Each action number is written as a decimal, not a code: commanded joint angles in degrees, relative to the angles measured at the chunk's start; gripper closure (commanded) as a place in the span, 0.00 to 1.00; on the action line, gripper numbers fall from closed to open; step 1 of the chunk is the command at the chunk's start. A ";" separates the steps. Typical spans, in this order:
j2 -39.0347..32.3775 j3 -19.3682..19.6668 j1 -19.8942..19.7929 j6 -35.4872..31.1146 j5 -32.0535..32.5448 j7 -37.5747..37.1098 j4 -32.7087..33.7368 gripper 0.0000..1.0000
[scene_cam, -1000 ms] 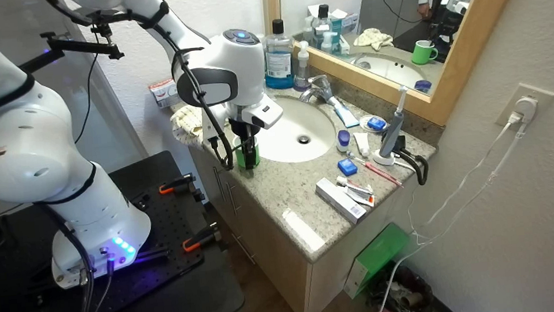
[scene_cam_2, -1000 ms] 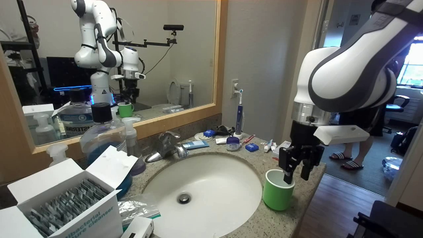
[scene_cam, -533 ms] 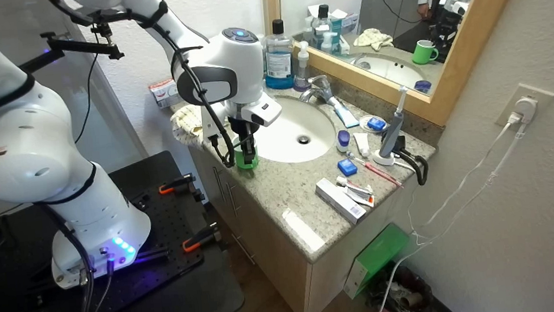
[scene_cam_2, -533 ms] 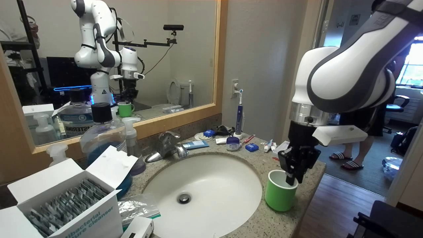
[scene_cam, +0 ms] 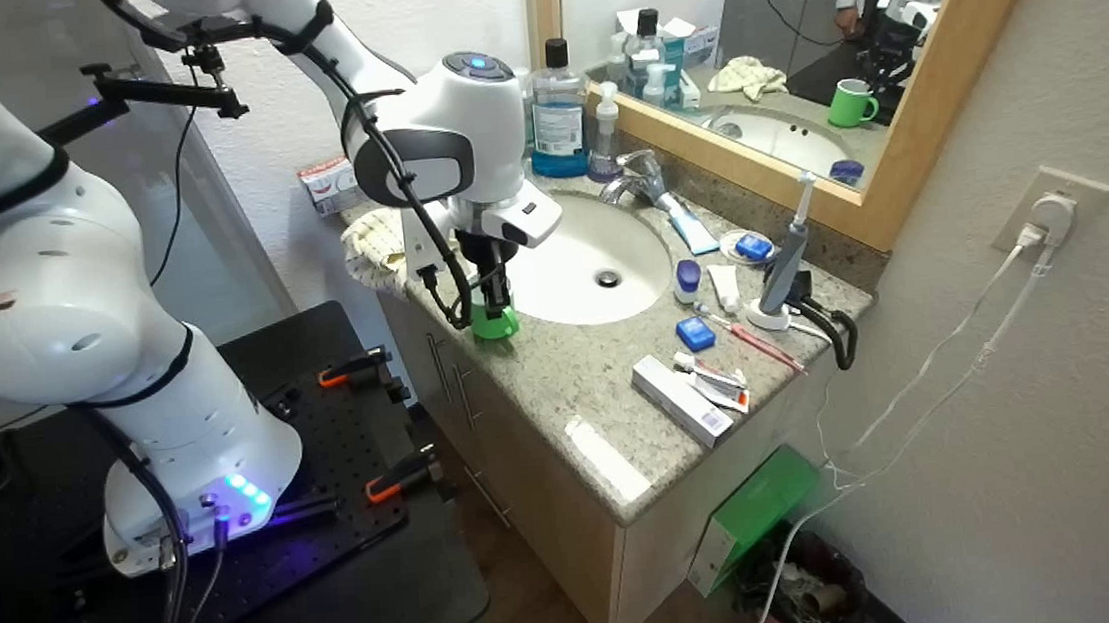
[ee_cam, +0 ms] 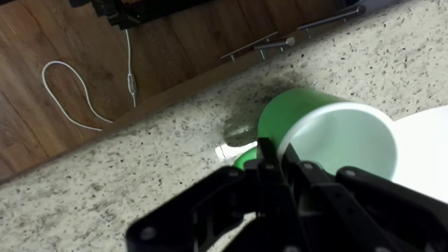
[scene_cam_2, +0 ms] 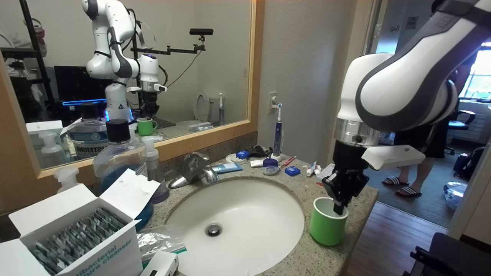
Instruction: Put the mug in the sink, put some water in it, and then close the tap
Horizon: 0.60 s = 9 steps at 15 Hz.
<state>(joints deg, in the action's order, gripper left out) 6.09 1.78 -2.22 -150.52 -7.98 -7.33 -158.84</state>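
The green mug [scene_cam_2: 328, 230] with a white rim stands upright on the counter beside the sink [scene_cam_2: 264, 234]. My gripper [ee_cam: 278, 150] is closed across the mug's wall in the wrist view, one finger inside the rim and the other outside. Part of the mug's green handle [ee_cam: 246, 157] peeks out behind the outer finger. In an exterior view my arm partly covers the mug [scene_cam: 496, 329]. The chrome tap [scene_cam_2: 193, 168] sits at the back of the basin, and no stream shows at its spout. The mug looks empty.
A wipes box [scene_cam_2: 80, 234], a mouthwash bottle [scene_cam_2: 121, 153] and soap pumps crowd one side of the sink. Blue floss boxes [scene_cam: 695, 333], toothpaste and an electric toothbrush [scene_cam: 786, 256] occupy the other end. The mirror [scene_cam_2: 215, 76] rises behind; the counter edge drops off near the mug.
The fingers have come together on the mug's wall. The mug has shifted slightly away from the basin, and the gripper has drawn slightly closer over it.
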 commanded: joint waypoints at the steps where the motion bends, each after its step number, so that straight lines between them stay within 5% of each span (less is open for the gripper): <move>1: -0.03 -0.66 0.19 -0.38 1.20 -2.14 0.30 0.98; 9: 1.64 -1.91 0.81 2.41 3.68 -2.62 4.18 0.98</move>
<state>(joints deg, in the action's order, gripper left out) 6.14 0.72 -1.76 -150.36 -6.18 -7.46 -156.67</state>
